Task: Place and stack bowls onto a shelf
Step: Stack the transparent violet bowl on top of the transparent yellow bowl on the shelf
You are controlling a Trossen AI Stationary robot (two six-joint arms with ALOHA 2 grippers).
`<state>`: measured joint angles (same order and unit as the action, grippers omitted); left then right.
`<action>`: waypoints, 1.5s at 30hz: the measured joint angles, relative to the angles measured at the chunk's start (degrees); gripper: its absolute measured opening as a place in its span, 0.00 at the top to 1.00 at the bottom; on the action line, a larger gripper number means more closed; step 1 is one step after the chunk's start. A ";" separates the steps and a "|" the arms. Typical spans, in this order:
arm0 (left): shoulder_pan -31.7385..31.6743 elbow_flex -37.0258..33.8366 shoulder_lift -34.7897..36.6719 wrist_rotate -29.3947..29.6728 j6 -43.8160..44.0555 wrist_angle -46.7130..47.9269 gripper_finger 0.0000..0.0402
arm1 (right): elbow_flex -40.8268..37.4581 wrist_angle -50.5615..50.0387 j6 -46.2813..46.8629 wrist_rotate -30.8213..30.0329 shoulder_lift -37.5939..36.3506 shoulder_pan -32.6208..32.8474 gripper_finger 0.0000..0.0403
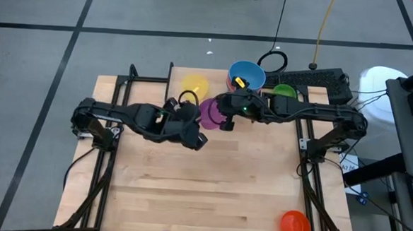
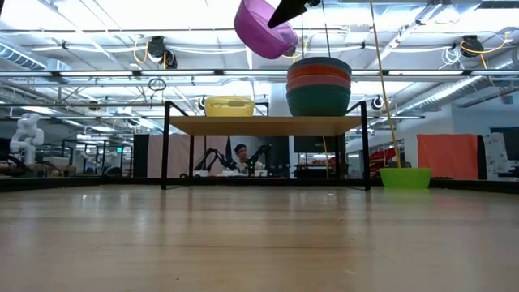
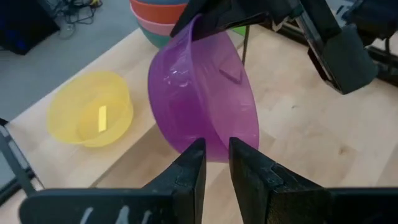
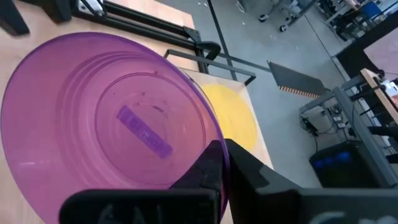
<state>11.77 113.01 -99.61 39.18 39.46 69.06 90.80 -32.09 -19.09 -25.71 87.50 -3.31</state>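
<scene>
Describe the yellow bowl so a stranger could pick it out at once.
Find the shelf, the low wooden board on black legs at the table's far edge. The yellow bowl sits on its left end, upright and alone. Its neighbour is a tall stack of bowls, and the purple bowl hangs tilted in the air.

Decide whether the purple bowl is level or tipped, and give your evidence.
Tipped. In the low view the purple bowl hangs slanted above the shelf, held by its rim in the right claw.
</scene>
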 joint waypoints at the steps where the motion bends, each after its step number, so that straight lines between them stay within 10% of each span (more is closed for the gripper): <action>1: 0.04 0.00 -0.25 0.08 0.31 -0.27 0.81 | 0.00 0.16 -0.02 0.00 0.00 0.06 1.00; 30: -2.92 0.00 -1.45 4.30 6.49 -1.37 0.81 | -0.04 2.88 -4.15 -9.06 0.00 4.39 1.00; 45: -3.15 0.00 -1.45 6.38 -4.66 0.11 0.81 | -0.04 1.30 -4.37 -2.89 0.00 5.01 1.00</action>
<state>8.62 113.01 -101.06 45.56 34.80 69.17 90.76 -30.79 -23.46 -28.60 87.50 1.70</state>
